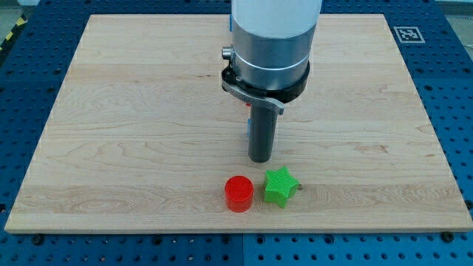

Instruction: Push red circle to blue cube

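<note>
1. Near the view's bottom edge of the wooden board (111, 111), the red circle (239, 193) sits just left of a green star (280, 185), close but apart.
2. My tip (259, 159) rests just above the pair, touching neither; the arm has no jaws, only this rod.
3. No blue cube shows clearly; a blue object peeks out just left of my rod, mostly hidden behind it, so the push direction cannot yet be judged.
4. Approach appears to be the step in hand; next, my tip must get behind the circle.
5. Little room remains below the circle; open board lies left, right and toward the top.
</note>
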You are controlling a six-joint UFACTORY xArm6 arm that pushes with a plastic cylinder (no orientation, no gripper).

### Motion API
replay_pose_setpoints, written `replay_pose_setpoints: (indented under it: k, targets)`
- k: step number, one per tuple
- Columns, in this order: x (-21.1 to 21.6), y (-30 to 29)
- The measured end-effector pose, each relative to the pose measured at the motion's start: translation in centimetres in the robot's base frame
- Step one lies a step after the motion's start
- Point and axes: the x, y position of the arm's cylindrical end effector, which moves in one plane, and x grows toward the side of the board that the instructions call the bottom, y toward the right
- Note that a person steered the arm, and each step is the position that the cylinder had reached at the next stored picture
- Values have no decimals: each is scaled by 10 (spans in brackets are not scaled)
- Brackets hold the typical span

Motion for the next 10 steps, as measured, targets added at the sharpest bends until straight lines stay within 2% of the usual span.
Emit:
replay_pose_setpoints:
  k: [2, 4, 6, 7, 10]
  targets:
    - [-29, 0]
    - [-22, -20]
    - [56, -119]
    - [95, -108]
    - [85, -4]
